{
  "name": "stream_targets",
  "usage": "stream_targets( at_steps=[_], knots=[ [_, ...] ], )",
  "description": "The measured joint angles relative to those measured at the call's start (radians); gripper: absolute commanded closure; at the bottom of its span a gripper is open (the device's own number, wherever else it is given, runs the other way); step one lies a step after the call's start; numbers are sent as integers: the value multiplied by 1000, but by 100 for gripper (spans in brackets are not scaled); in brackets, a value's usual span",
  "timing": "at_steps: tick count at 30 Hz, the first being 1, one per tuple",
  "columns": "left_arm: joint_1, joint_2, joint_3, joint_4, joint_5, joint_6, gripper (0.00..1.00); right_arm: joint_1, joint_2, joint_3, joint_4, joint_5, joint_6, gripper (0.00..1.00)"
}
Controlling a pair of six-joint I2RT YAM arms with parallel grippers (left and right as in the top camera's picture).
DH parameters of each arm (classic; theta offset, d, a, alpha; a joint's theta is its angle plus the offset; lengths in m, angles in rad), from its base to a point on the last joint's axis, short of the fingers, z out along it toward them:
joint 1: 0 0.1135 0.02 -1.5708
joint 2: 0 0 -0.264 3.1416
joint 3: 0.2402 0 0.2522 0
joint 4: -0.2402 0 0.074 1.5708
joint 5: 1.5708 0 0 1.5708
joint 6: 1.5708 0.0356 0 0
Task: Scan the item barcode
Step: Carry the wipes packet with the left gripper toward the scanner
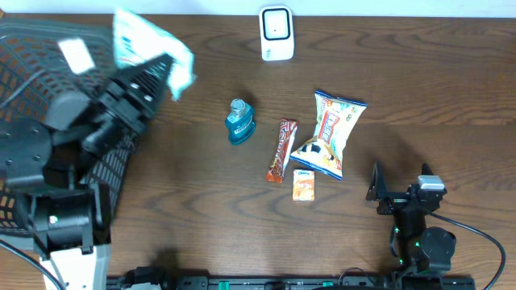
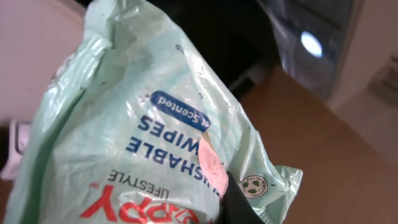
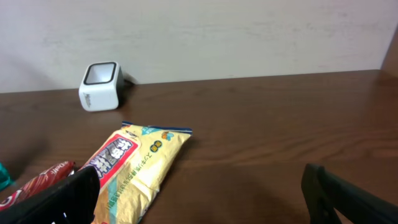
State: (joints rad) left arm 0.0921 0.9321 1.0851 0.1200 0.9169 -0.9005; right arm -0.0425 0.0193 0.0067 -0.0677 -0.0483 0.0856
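Here I go with my left gripper (image 1: pixel 167 68) clamped nearly all the way down on the wipes pack (image 1: pixel 149 42), pinching one edge of it. I've got it up at the far left of the table (image 1: pixel 201 209), by the rim of the black mesh basket (image 1: pixel 24 60). Through my left wrist camera the pack fills the view: pale mint-green film, soft and crinkled, glossy under the light. Blue lettering reads upside down, "WIPES" clear enough, and a blue oval above it says "Scented". Big red brand letters run along the bottom edge, there's a round pinkish sticker mid-pack, and a small green emblem near the corner. One dark finger (image 2: pixel 235 202) of mine presses in just beside that sticker. I can't make out a barcode on this face. The white scanner (image 1: pixel 276 33) sits at the far middle of the table, well apart from the pack. My right gripper (image 1: pixel 398 190) hovers above the table at the near right, jaws spread wide, holding nothing.
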Motion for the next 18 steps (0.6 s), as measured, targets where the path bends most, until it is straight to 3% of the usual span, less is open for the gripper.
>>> stream_targets(
  at_steps=[7, 12, 18],
  knots=[
    [-158, -1, 1, -350, -51, 243, 92, 0, 0, 0, 0, 0, 0, 1],
    [-278, 5, 0, -570, -256, 409, 92, 0, 0, 0, 0, 0, 0, 1],
    [-438, 30, 0, -645, -546, 526, 92, 0, 0, 0, 0, 0, 0, 1]
  ],
)
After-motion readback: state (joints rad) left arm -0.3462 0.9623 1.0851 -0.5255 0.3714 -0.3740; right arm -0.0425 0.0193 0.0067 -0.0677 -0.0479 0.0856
